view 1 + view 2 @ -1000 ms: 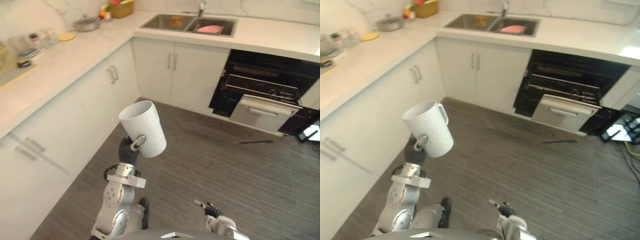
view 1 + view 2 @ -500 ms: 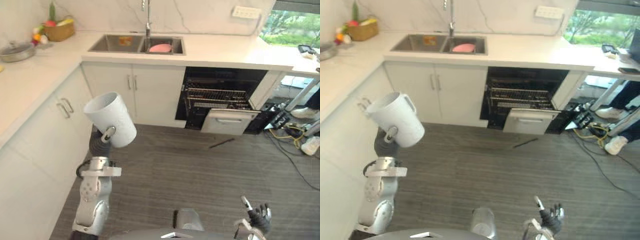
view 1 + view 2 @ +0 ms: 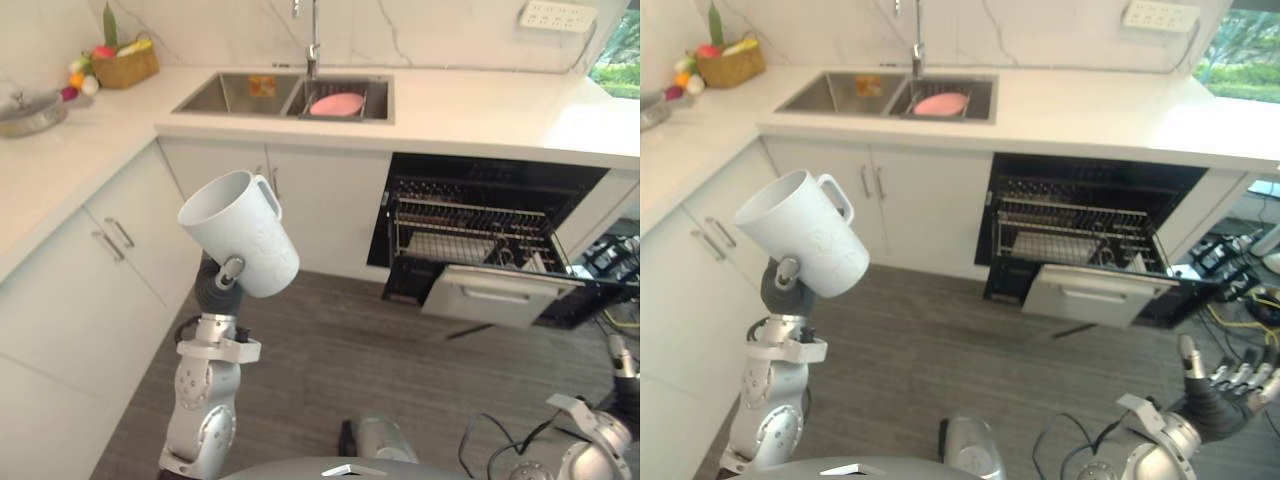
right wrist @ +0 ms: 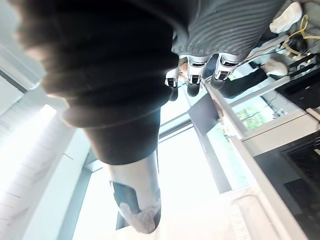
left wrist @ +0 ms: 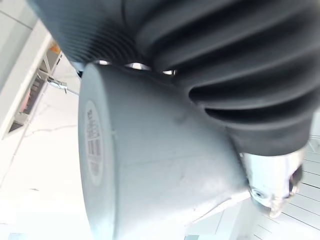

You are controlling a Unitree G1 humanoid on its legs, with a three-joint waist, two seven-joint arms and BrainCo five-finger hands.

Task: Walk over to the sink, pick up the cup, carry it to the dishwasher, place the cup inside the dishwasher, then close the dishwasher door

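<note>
Step in hand: carrying, as I judge it. The cup (image 3: 240,245) is already out of the sink (image 3: 250,92) and up in the air, and the dishwasher (image 3: 480,235) is not yet reached.
Cup: white, with a handle. It is held high in front of the robot, above the floor (image 3: 350,350). It is tilted, so its mouth looks up and toward the cabinets on the left, with the handle on the upper side, toward the sink.
Left hand (image 3: 228,270): under and behind the cup, closed around its lower wall. One silver, dark-tipped digit lies on the wall that faces the head camera. In the left wrist view the cup's base sits close against the ribbed cover.
Right hand (image 3: 1225,390): low at the robot's right side, with the fingers stretched and loose and nothing in it.
Dishwasher: under the tabletop (image 3: 480,105), to the right of the sink cabinet and well apart from the cup. Its door (image 3: 490,297) is lowered forward, and a wire rack (image 3: 460,225) shows inside.
Sink: two basins, with a pink dish (image 3: 336,103) in the right one.
Next move: I think the robot must walk closer to the open machine. The left arm must then swing to the right and go down, until the cup is over the rack. Only there should the hand let go.
Care: the lowered door stands out into the path, so the robot should stop before it.
Left to do: placing the cup and shutting the door.
</note>
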